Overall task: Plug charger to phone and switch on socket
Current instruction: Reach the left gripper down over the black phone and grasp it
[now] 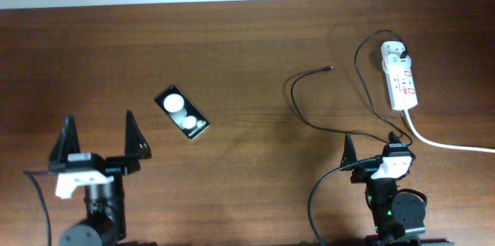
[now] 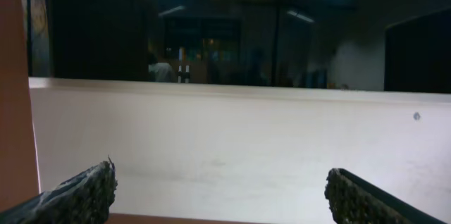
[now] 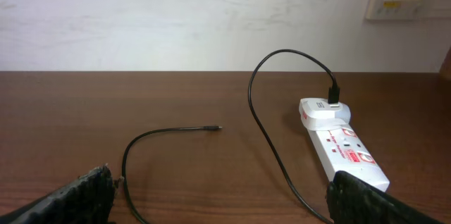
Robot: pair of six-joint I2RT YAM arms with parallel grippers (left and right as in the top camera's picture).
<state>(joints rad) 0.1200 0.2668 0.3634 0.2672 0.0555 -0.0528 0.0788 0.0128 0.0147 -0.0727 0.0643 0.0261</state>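
The phone [image 1: 182,112] lies flat on the table, left of centre, a black rectangle with two white round patches. The socket [image 1: 400,76] is a white power strip at the far right, also in the right wrist view [image 3: 342,143]. The charger [image 1: 309,95] is a thin black cable; its plug sits in the socket's far end [image 3: 334,98] and its connector tip [image 3: 217,127] lies loose on the table. My left gripper [image 1: 100,142] is open and empty, near the front left. My right gripper [image 1: 375,144] is open and empty, with the cable running between its fingers on the table.
The socket's thick white cord [image 1: 448,144] runs off the right edge. A pale wall [image 3: 176,20] stands behind the table's far edge. The left wrist view shows only that wall [image 2: 232,139] and a dark window above it.
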